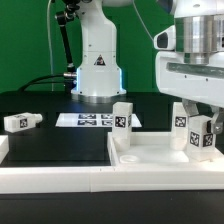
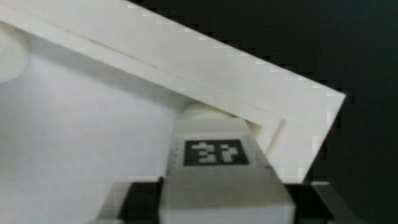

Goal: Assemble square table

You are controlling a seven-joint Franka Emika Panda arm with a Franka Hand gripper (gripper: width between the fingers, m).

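The white square table top (image 1: 150, 160) lies flat at the front of the exterior view's right. One tagged white leg (image 1: 122, 118) stands upright at its far left corner. A second leg (image 1: 181, 115) stands further right. My gripper (image 1: 203, 122) comes down from above and is shut on a third leg (image 1: 201, 140) at the slab's right side. In the wrist view this tagged leg (image 2: 217, 155) sits between my dark fingers (image 2: 146, 200) at a corner of the table top (image 2: 107, 120). Another leg (image 1: 20, 121) lies loose on the black table at the left.
The marker board (image 1: 92, 120) lies flat in front of the robot base (image 1: 97, 70). A long white rail (image 1: 50, 180) edges the front of the black work surface. Cables run behind the base on the left.
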